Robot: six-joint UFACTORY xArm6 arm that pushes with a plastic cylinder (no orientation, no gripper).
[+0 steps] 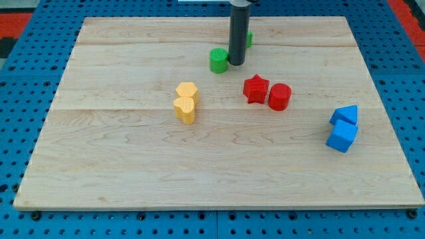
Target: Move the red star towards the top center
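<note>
The red star (255, 88) lies right of the board's middle, touching a red cylinder (279, 96) on its right. My tip (236, 64) rests on the board near the view's top centre, above and a little left of the red star, with a gap between them. A green cylinder (218, 60) sits just left of the tip, almost touching it. Another green block (249, 38) is mostly hidden behind the rod, shape unclear.
Two yellow blocks (186, 91) (184, 109) sit together left of centre. Two blue blocks (346, 115) (342, 136) sit together at the view's right. The wooden board (99, 166) lies on a blue pegboard (20, 99).
</note>
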